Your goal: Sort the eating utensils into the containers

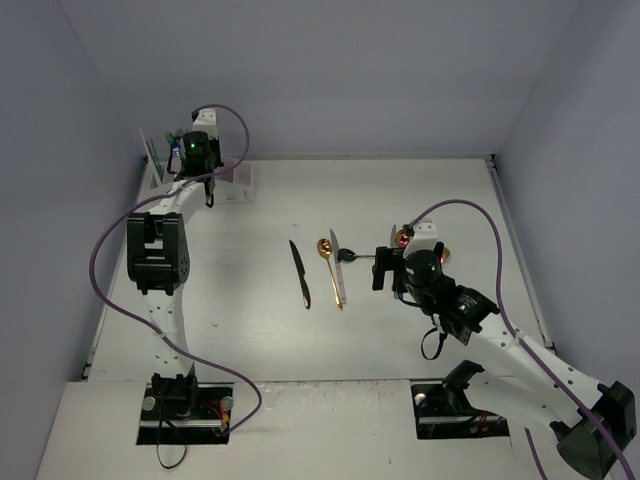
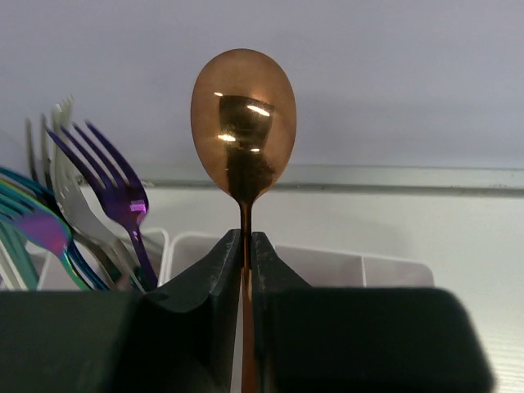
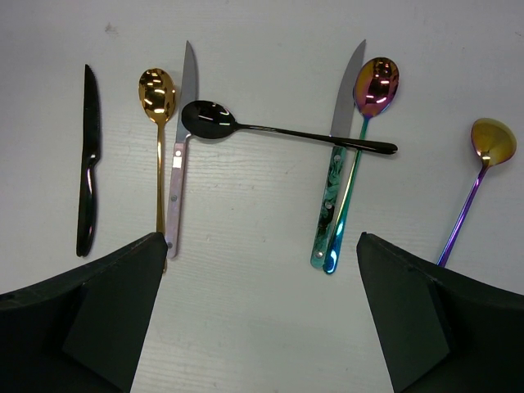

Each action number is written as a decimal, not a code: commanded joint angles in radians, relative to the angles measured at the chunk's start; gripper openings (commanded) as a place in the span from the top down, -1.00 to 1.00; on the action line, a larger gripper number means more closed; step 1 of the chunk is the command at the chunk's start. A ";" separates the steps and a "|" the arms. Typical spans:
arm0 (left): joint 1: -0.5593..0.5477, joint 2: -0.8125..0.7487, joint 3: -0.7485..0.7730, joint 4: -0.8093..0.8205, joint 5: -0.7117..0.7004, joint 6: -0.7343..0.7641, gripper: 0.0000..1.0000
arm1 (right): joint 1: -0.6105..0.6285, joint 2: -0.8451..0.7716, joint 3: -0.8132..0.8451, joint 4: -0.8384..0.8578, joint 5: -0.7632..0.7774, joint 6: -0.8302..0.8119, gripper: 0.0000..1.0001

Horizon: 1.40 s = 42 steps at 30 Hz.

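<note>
Surface: white table (image 1: pixel 250 330), pale grey walls (image 1: pixel 330 70) on three sides.
L arm: reaches to far-left corner of table, above white rack (image 2: pixel 327 262).
L gripper (image 2: pixel 246 246): fingers pressed together on neck of copper spoon (image 2: pixel 243 123). Spoon upright, bowl up, handle running down betw. the pads.
Rack contents: purple fork (image 2: pixel 123 192), silver fork (image 2: pixel 70 176) and teal fork (image 2: pixel 41 229) stand tines-up in compartment left of held spoon. More handles behind them, too crowded to tell apart.
R arm: stretched over mid-right of table, wrist cam looking down.
R gripper (image 3: pixel 260 246): jaws wide apart, holding nothing, hovering above the loose utensils w/o touching any.
Loose utensils, wrist view L to R: black knife (image 3: pixel 88 164); gold spoon (image 3: pixel 156 94); pink-handled knife (image 3: pixel 182 139); teal-handled knife (image 3: pixel 337 164); iridescent spoon (image 3: pixel 375 86); gold-bowl spoon (image 3: pixel 490 143) w/ purple handle, set apart at the edge.
Layout: all lie flat, all but one roughly parallel with handles toward the gripper.
Pairs: gold spoon just beside pink-handled knife. Iridescent spoon touching teal-handled knife.
Crosswise item: black spoon (image 3: pixel 246 127) lies sideways. Bowl sits at blade of pink-handled knife. Handle rests across teal-handled knife and iridescent spoon.
</note>
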State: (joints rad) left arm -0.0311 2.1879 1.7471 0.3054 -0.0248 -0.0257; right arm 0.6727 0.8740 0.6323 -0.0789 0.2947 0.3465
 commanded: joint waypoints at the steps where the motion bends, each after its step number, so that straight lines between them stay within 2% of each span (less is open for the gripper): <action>1: 0.008 -0.114 -0.044 0.180 -0.022 0.018 0.84 | -0.009 -0.019 0.025 0.050 0.003 0.000 -1.00; 3: 0.008 -0.141 -0.073 0.179 -0.027 0.014 0.77 | -0.009 -0.026 0.024 0.048 0.001 0.002 -1.00; 5: 0.008 -0.171 -0.093 0.178 -0.028 0.007 0.41 | -0.009 -0.029 0.019 0.047 -0.002 0.005 -1.00; 9: 0.005 -0.261 -0.154 0.175 -0.035 -0.027 -0.04 | -0.009 -0.040 0.019 0.047 -0.005 0.003 -1.00; 12: -0.012 -0.375 -0.245 0.167 -0.061 -0.070 -0.30 | -0.009 -0.051 0.022 0.047 -0.005 0.001 -1.00; 15: -0.077 -0.502 -0.323 0.097 -0.133 -0.099 -0.43 | -0.009 -0.060 0.032 0.045 -0.006 0.000 -1.00; 17: -0.161 -0.592 -0.359 -0.011 -0.191 -0.168 -0.60 | -0.009 -0.062 0.041 0.036 0.000 0.003 -1.00; 20: -0.287 -0.695 -0.397 -0.201 -0.257 -0.279 -0.70 | -0.010 -0.065 0.048 0.026 0.006 0.009 -1.00; 24: -0.524 -0.735 -0.407 -0.471 -0.338 -0.475 -0.72 | -0.011 -0.084 0.061 0.009 0.011 0.011 -1.00; 27: -0.663 -0.716 -0.432 -0.522 -0.353 -0.571 -0.72 | -0.012 -0.109 0.065 0.000 0.012 0.015 -1.00; 30: -0.755 -0.651 -0.421 -0.582 -0.384 -0.667 -0.71 | -0.011 -0.138 0.065 -0.011 0.012 0.024 -1.00; 34: -0.825 -0.502 -0.349 -0.695 -0.393 -0.769 -0.58 | -0.012 -0.188 0.054 -0.028 0.006 0.043 -1.00; 42: -0.852 -0.338 -0.269 -0.788 -0.399 -0.875 -0.07 | -0.012 -0.279 0.032 -0.061 -0.013 0.071 -1.00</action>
State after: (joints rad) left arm -0.8837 1.8622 1.3890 -0.4256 -0.3747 -0.8026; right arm 0.6670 0.6290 0.6491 -0.1577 0.2816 0.3925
